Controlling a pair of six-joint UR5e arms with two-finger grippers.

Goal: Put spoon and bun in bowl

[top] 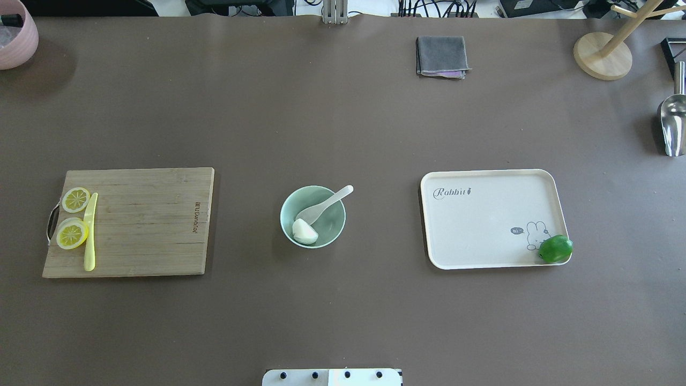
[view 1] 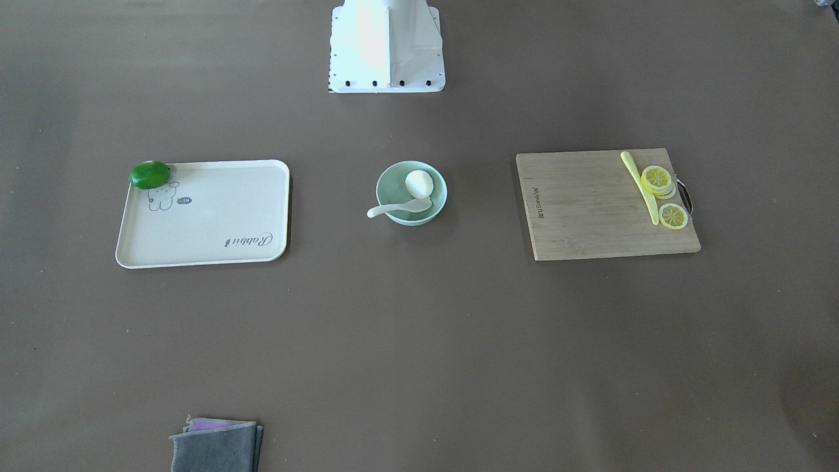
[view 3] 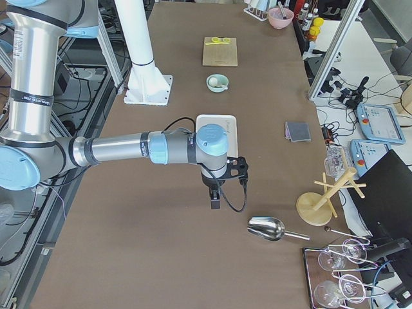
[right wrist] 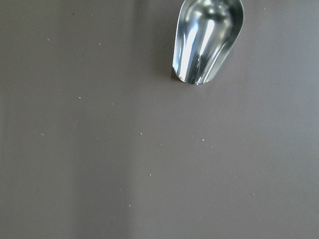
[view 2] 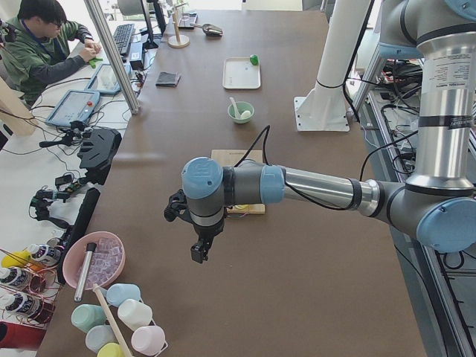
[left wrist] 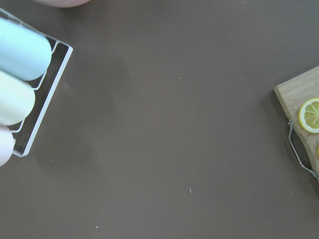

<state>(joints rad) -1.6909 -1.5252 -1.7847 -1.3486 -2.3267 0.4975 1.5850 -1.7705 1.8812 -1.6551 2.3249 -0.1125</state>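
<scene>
The mint-green bowl (top: 328, 235) (view 1: 433, 209) stands at the table's middle. The white bun (top: 304, 231) (view 1: 419, 183) lies inside it. The white spoon (top: 325, 204) (view 1: 399, 209) rests with its scoop in the bowl and its handle over the rim. The bowl also shows small in the side views (view 2: 240, 112) (view 3: 217, 83). My left gripper (view 2: 199, 251) hangs above the table beyond the cutting board, far from the bowl. My right gripper (view 3: 214, 198) hangs above the table beyond the tray. Both show only in side views, so I cannot tell if they are open or shut.
A wooden cutting board (top: 144, 222) holds lemon slices (top: 73, 234) and a yellow knife (top: 90, 232). A cream tray (top: 482, 225) carries a green lime (top: 556, 249). A grey cloth (top: 441, 56), a metal scoop (top: 672, 120) (right wrist: 207, 37), a wooden stand (top: 603, 53) and a cup rack (left wrist: 22, 74) lie around.
</scene>
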